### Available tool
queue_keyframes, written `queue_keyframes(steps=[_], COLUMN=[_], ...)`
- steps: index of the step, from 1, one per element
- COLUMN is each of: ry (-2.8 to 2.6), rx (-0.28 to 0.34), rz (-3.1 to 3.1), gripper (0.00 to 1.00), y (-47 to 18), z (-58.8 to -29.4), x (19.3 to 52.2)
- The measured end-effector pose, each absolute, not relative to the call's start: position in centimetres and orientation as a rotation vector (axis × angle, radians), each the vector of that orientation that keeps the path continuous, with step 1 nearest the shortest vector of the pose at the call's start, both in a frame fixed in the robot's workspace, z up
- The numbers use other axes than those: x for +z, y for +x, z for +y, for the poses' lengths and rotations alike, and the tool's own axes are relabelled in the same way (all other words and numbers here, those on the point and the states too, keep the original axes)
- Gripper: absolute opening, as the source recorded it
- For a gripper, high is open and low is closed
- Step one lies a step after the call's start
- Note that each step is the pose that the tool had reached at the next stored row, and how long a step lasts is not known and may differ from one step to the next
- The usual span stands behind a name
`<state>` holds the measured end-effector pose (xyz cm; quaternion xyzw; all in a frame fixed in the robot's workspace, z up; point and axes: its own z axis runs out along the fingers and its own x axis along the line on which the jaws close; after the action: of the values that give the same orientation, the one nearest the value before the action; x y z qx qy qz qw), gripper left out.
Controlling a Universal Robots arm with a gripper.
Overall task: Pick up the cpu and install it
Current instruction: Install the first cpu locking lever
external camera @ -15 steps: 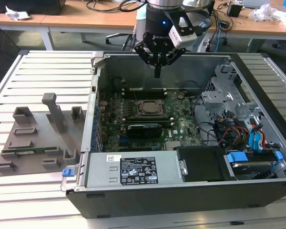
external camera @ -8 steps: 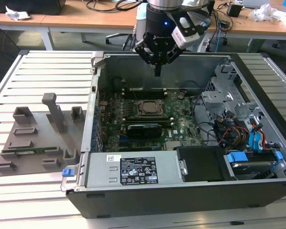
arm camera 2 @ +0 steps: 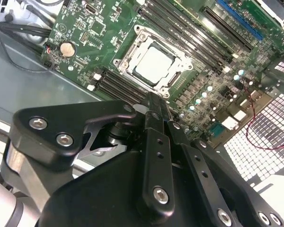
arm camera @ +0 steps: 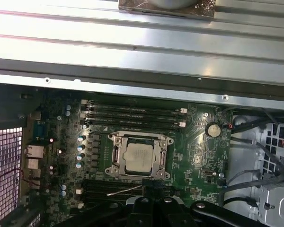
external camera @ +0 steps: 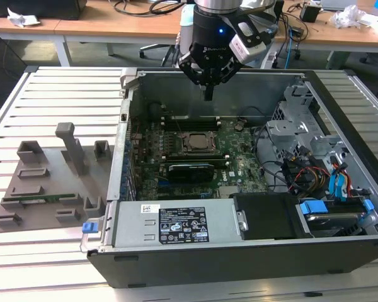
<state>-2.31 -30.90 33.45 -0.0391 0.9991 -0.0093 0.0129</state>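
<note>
One open PC case (external camera: pixel 252 251) lies on its side on the slatted bench (external camera: pixel 57 94), so the motherboard (external camera: pixel 236 160) faces up for access. Tool (external camera: pixel 208 95) hangs above the board with its fingers pressed together, holding nothing. Looks like the job's basically done: the cpu (arm camera: pixel 137 158) already sits flat inside the socket frame (arm camera: pixel 114 156), well below the fingertips.
</note>
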Motion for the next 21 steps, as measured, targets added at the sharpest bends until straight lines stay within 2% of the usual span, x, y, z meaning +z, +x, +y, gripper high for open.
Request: queue_keyframes(steps=[21], ry=[-0.122], rx=[-0.029], rz=[3.113], gripper=[0.11], y=[-4.3], z=[-30.9], x=[33.4])
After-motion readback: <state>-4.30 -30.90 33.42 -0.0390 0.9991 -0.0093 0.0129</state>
